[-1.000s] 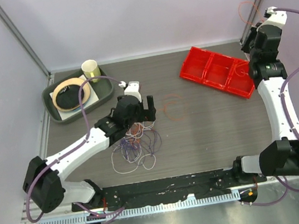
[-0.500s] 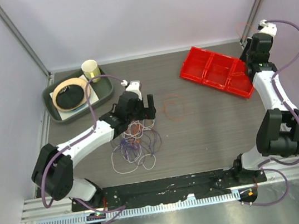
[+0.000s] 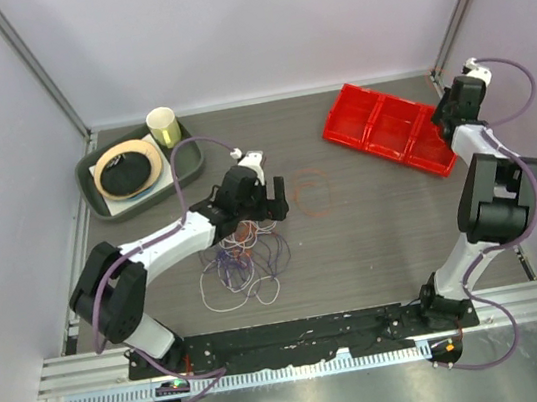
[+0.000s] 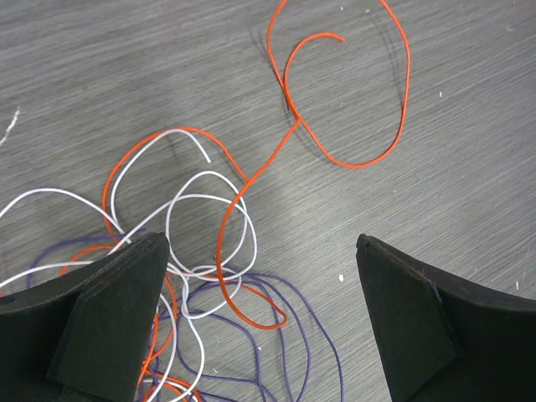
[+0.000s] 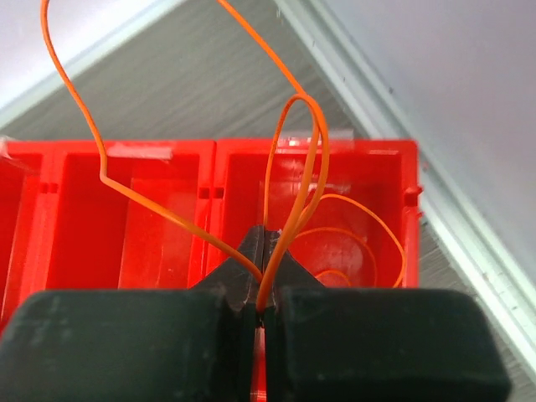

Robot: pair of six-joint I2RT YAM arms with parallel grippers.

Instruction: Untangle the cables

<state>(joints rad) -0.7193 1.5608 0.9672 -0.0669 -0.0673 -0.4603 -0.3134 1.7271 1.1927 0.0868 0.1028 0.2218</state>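
While the right fingers [image 5: 261, 251] are pinched tight on an orange cable [image 5: 295, 159], whose loops stand up beyond their tips, the left fingers [image 3: 271, 201] hang spread wide and hold nothing, low over the tangle [image 4: 205, 276] on the bench [image 4: 477, 151].

The likeliest slip is on the left. One orange strand [image 4: 243, 188] runs up through the gap between those fingers, but white loops [image 4: 180, 201] and purple loops [image 4: 318, 335] cross it there and pass under one finger. Closing at this spot could trap several strands at once. A lift would then drag the whole bunch and draw the crossings tighter. Ahead of the tips the strand crosses itself in a wide loop [image 4: 394, 117], which a hard pull might cinch into a knot.

On the right, the cable looks springy. A coil [image 5: 356, 243] lies just below the tips in the end compartment of the bin [image 5: 134, 226]. Whether it belongs to the held cable I cannot tell. Released carelessly, the loops may spring over the bin's wall or cling to the fingers.
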